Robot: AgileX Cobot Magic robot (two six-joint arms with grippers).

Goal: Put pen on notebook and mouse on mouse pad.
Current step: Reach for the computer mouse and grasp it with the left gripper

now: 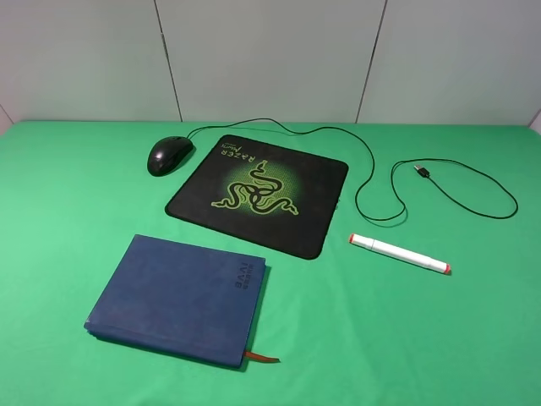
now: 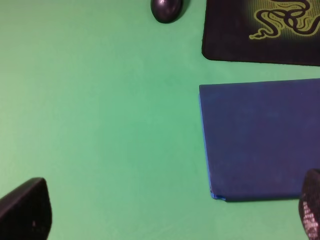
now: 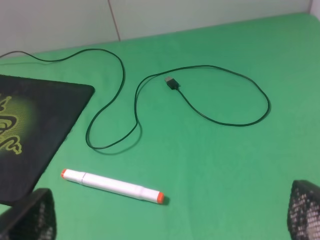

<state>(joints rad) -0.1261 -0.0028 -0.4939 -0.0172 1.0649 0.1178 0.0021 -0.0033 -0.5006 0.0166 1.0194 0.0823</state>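
The white pen (image 1: 400, 253) lies on the green cloth right of the mouse pad (image 1: 259, 192), which is black with a green snake emblem. The black mouse (image 1: 169, 155) sits on the cloth just off the pad's far left corner, and its cable (image 1: 372, 173) loops right to a USB plug (image 1: 421, 171). The dark-blue notebook (image 1: 177, 299) lies closed near the front left. Neither arm appears in the exterior high view. My left gripper (image 2: 167, 220) is open above bare cloth beside the notebook (image 2: 260, 140). My right gripper (image 3: 167, 220) is open, hovering short of the pen (image 3: 111, 185).
The green cloth (image 1: 473, 338) covers the whole table up to a grey panelled wall (image 1: 270, 59) at the back. The cable loops (image 3: 220, 95) lie on the cloth beyond the pen. An orange-brown ribbon (image 1: 260, 358) sticks out of the notebook's right edge.
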